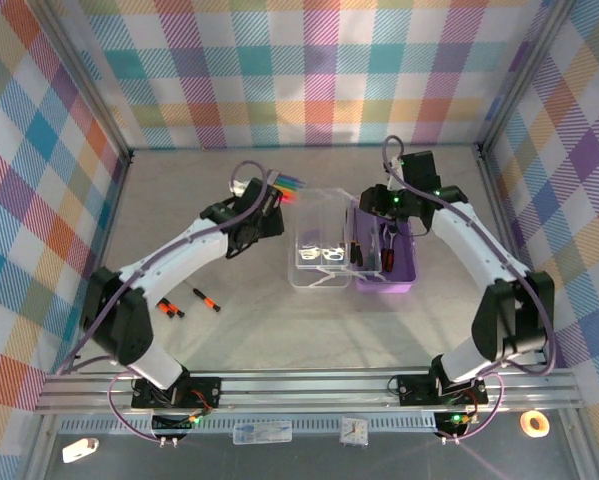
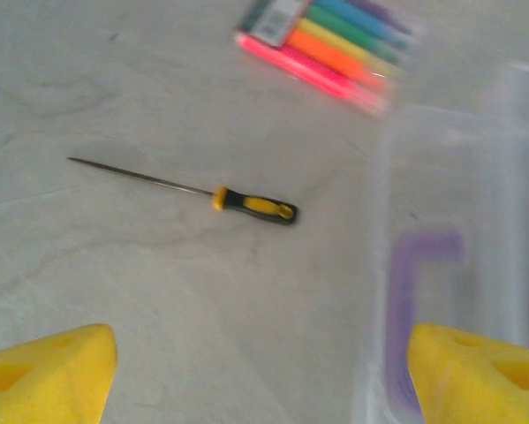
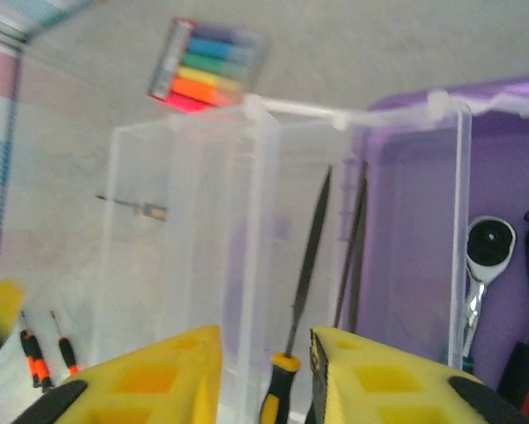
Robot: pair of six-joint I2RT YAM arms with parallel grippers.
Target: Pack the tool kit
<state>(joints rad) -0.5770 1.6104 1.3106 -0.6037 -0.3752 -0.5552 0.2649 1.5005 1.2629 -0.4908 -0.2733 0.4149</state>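
Your left claw (image 2: 260, 346), spread wide, faces a screwdriver (image 2: 220, 196) at twelve o'clock; likely light, stiff, slippery, so pinch the thick handle.

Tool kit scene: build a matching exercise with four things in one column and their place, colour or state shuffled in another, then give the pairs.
1 marker pack
2 long-shafted tool
3 ratchet
4 left gripper

a inside the purple base
b open, holding nothing
c yellow-and-black handle, lying on the table
d rainbow-coloured, beyond the clear lid

Pairs: 1-d, 2-c, 3-a, 4-b
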